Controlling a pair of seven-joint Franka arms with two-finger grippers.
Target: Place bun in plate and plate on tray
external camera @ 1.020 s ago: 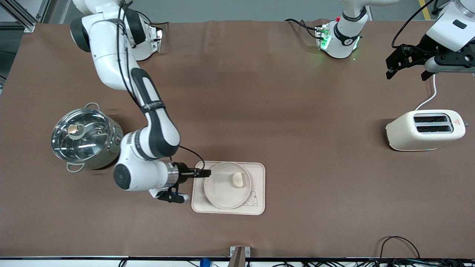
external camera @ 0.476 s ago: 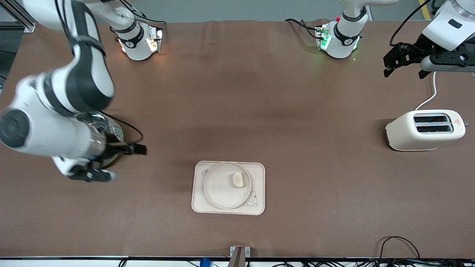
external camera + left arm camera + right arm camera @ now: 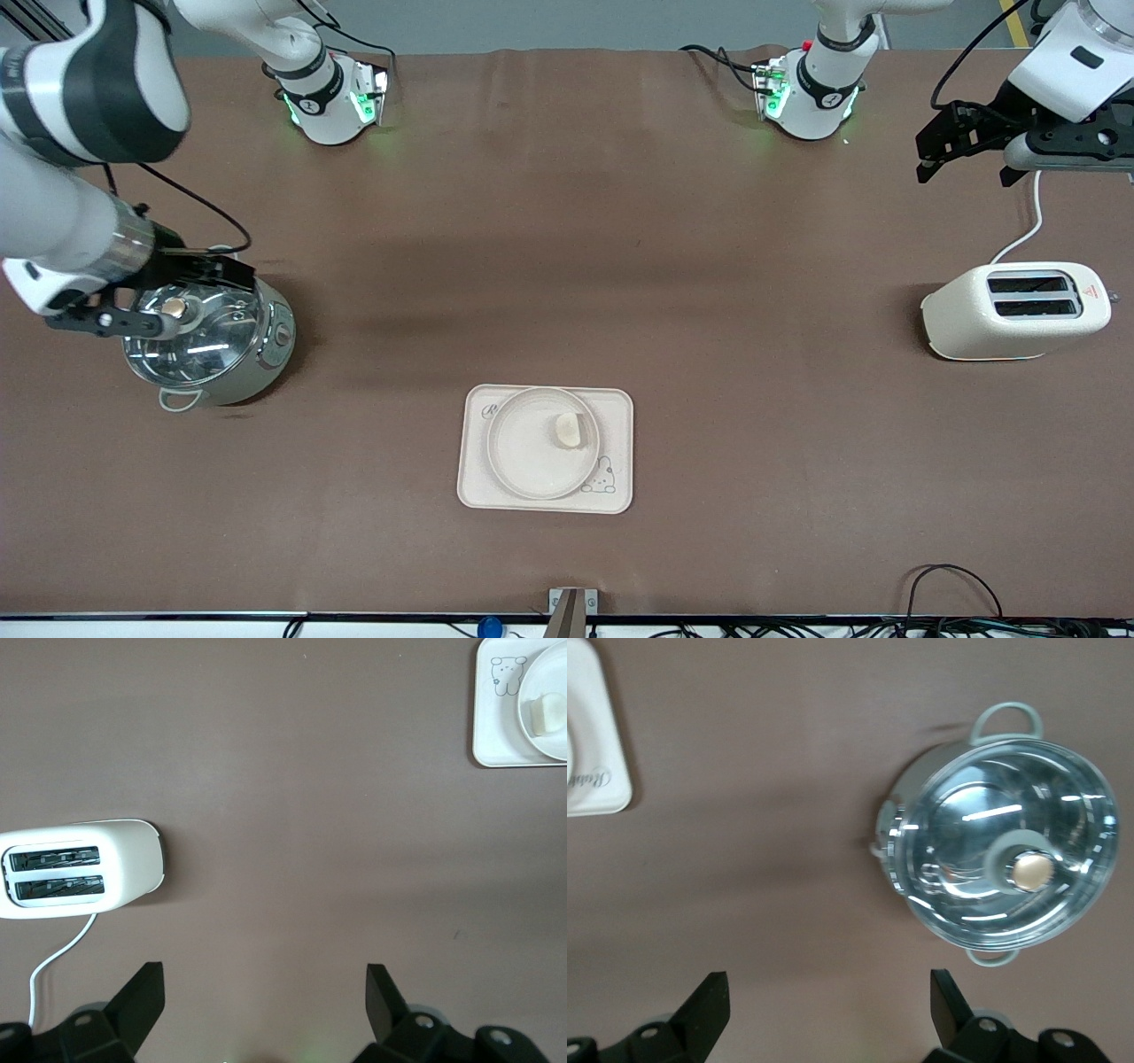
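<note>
Jaws gape wide on left gripper (image 3: 263, 1005) and right gripper (image 3: 828, 1008), both empty.

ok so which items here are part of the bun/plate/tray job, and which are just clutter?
Job items:
- bun, in the plate
- plate, on the tray
- tray

Clutter:
- lidded pot, toward the right arm's end; right gripper open above it
- toaster, toward the left arm's end; left gripper open, waiting
</note>
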